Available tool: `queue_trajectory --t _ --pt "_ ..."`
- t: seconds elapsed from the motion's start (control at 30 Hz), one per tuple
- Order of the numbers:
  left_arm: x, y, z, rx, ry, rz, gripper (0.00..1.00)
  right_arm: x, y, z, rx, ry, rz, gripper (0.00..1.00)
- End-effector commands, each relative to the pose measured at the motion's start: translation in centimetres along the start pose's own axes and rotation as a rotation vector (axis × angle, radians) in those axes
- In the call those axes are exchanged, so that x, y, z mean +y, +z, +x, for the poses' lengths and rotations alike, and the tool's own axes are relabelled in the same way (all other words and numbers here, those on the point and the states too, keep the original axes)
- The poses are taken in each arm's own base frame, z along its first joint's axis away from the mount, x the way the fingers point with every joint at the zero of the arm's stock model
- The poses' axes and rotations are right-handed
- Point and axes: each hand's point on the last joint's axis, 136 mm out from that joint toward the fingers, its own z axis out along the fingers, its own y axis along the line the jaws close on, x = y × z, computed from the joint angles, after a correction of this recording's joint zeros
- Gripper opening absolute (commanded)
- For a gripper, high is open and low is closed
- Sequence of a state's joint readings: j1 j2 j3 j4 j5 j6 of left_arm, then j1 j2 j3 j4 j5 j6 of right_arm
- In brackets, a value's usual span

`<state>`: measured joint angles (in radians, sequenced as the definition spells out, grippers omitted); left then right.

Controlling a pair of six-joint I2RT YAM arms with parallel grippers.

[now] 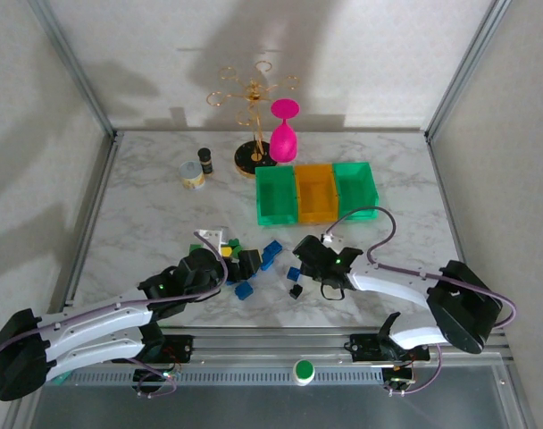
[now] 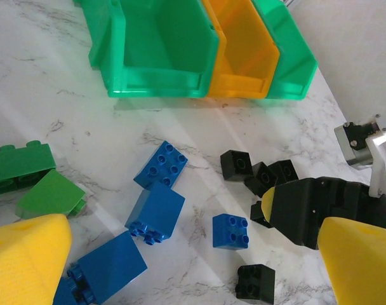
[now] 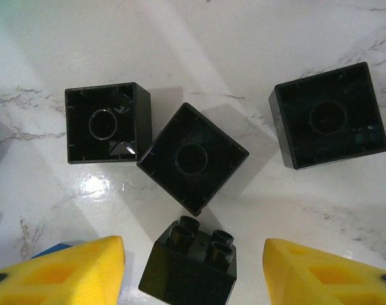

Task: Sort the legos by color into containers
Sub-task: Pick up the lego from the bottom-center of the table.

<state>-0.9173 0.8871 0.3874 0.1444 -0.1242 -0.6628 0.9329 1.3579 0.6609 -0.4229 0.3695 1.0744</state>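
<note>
Right gripper (image 3: pixel 193 248) spread, black brick (image 3: pixel 188 270) between fingers, gaps both sides; three upturned black bricks (image 3: pixel 193 157) just ahead. Left gripper (image 2: pixel 193 232) spread; blue bricks (image 2: pixel 160 166) ahead, bins (image 2: pixel 161 86) beyond.

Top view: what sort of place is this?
Probably a robotics lab test cell: two white robot arms bolted at a marble-patterned table, white panels in metal frames around it, and small plastic toy bricks near three joined green and orange bins.

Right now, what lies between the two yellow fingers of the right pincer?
One black lego, studs showing, with a gap on each side; the right wrist view shows it.
</note>
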Motion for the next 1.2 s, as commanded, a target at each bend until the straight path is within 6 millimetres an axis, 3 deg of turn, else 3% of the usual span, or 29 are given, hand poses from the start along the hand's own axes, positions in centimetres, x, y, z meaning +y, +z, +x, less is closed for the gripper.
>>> queue_trajectory --t 0.0,0.23,0.73,1.17 --pt "-1.2 -0.2 -1.6 -0.048 -0.011 0.012 0.99 -0.2 -0.3 -0.7 -0.044 0.026 0.034 0.58" --pt "-1.5 -0.3 -1.6 -0.049 -0.006 0.016 0.99 -0.9 -0.6 -0.4 -0.041 -0.001 0.042 0.46" --pt "-0.8 -0.4 -1.7 -0.057 0.008 -0.021 0.99 -0.4 0.3 0.1 -0.019 -0.03 0.041 0.44" --pt "-0.6 -0.7 -2.5 -0.09 0.003 -0.049 1.0 -0.1 -1.5 -1.3 -0.061 -0.035 0.022 0.32"
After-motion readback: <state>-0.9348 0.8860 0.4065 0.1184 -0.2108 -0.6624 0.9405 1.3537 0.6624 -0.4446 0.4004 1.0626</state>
